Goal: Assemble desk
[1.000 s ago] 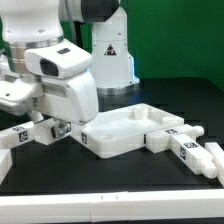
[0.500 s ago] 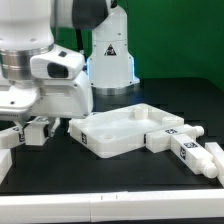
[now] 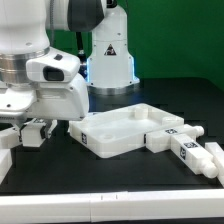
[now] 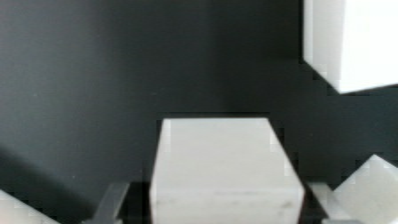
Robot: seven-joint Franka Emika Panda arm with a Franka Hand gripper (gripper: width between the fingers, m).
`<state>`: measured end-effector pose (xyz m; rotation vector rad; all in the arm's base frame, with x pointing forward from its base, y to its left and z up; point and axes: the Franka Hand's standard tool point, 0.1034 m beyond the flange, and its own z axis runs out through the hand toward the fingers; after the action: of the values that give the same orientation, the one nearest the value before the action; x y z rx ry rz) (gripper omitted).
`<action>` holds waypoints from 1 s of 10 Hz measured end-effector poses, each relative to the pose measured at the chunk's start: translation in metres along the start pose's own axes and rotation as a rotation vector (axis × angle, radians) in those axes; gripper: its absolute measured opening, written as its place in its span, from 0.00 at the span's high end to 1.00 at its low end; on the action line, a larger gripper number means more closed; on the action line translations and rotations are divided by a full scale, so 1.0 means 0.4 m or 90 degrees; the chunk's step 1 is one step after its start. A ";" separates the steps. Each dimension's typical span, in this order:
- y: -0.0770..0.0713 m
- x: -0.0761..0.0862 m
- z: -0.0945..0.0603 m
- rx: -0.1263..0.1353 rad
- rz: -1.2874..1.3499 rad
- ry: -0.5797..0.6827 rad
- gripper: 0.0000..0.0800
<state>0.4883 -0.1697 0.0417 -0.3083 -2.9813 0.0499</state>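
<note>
Black tabletop, green wall behind, white desk top on it

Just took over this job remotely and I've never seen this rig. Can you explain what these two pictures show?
The big white machine is a robot arm. Its two-fingered end effector hangs low over the black table. One picture comes from a camera standing off the arm and shows the whole scene. The other comes from a camera on the wrist, looking along the fingers. On the table lies the white desk top, shaped like a shallow rimmed tray, with square legs lying at its corner toward the exterior view's right. In the wrist view a chunky white leg fills the gap between the fingers, so the end effector looks closed on it.
</note>
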 end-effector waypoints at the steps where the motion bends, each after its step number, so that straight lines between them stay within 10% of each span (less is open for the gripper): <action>1: 0.003 0.000 0.003 0.001 0.013 0.009 0.64; 10: 0.029 -0.007 0.056 -0.008 0.049 0.025 0.64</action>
<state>0.4901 -0.1592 0.0187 -0.4213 -2.9310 0.0329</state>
